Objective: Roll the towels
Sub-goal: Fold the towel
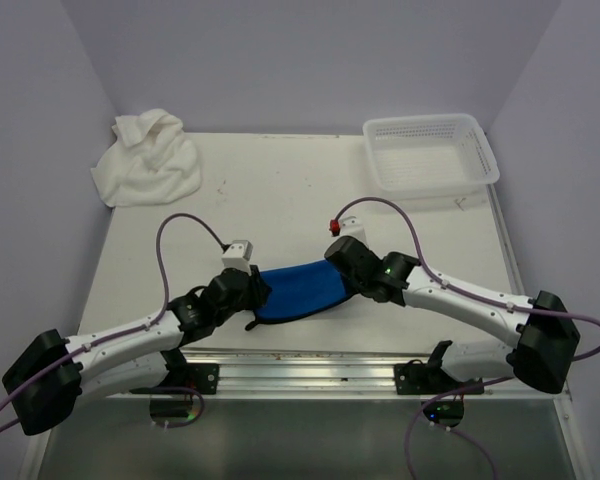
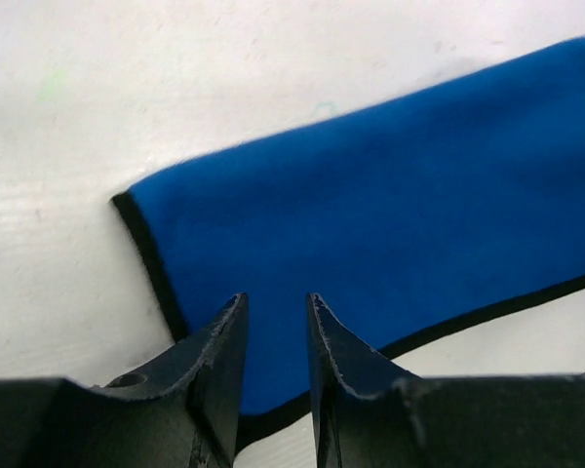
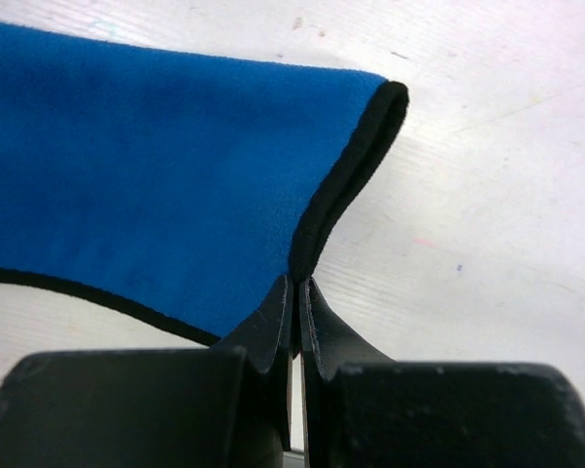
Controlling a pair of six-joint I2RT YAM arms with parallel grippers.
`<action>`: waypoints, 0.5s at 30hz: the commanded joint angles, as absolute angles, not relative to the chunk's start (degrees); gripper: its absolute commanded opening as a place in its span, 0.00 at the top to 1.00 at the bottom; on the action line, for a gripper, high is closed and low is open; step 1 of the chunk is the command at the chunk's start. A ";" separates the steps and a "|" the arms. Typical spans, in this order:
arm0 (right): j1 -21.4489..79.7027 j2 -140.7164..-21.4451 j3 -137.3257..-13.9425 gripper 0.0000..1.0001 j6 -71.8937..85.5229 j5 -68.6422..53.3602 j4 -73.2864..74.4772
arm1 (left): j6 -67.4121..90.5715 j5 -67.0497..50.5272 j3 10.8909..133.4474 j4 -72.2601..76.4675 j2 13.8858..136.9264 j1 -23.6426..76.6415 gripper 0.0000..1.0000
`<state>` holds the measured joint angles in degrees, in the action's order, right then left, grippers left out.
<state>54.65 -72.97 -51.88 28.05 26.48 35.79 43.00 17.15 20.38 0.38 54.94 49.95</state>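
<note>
Towel hem (image 3: pixel 343 190) seems pinched in right gripper (image 3: pixel 294 292).

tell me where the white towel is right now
In the top view the white towel lies crumpled at the far left corner of the table, across from the basket at far right, well apart from the blue towel near the front edge.
</note>
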 commanded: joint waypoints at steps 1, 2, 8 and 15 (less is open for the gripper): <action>54.84 -73.91 -55.71 1.00 29.18 33.65 40.95 | 47.28 20.04 18.11 -2.20 54.67 50.10 0.67; 54.84 -74.35 -56.16 1.00 29.96 34.79 41.91 | 47.55 20.13 17.67 -2.11 54.67 50.10 0.68; 54.76 -74.09 -56.69 1.00 31.46 38.32 46.32 | 48.69 22.06 17.32 -3.25 55.72 50.10 0.73; 54.84 -73.74 -55.81 1.00 31.20 35.43 43.61 | 48.52 20.66 16.08 1.99 58.79 50.10 0.78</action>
<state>54.70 -74.37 -54.76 30.13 35.00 44.64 47.48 19.88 16.86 -2.63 56.93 49.95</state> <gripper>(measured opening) 0.022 0.226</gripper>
